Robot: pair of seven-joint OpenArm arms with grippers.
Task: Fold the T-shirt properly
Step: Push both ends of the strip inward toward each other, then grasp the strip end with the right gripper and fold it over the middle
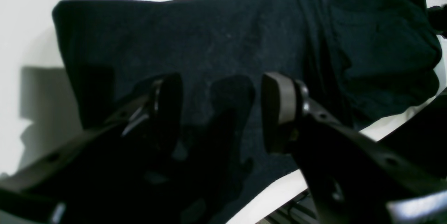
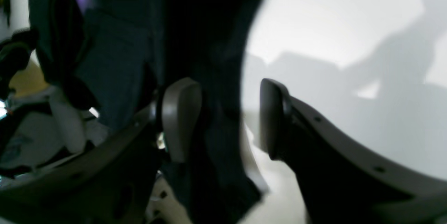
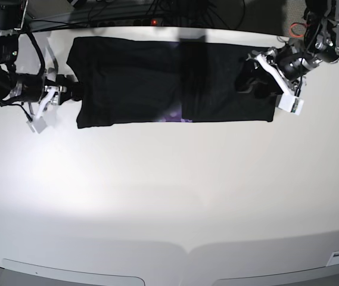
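The black T-shirt (image 3: 145,77) lies as a long folded band across the far part of the white table (image 3: 169,196). A purple patch (image 3: 175,118) shows at its near edge. My left gripper (image 3: 248,80) hovers over the shirt's right end. In the left wrist view this gripper (image 1: 223,112) is open and empty above the shirt (image 1: 216,35). My right gripper (image 3: 71,92) is at the shirt's left edge. In the right wrist view it (image 2: 227,119) is open, and the edge of the shirt (image 2: 209,77) hangs between its fingers (image 2: 181,116).
Cables and a power strip (image 3: 157,15) run along the table's back edge, just behind the shirt. The table's front edge (image 3: 187,253) is far from both arms.
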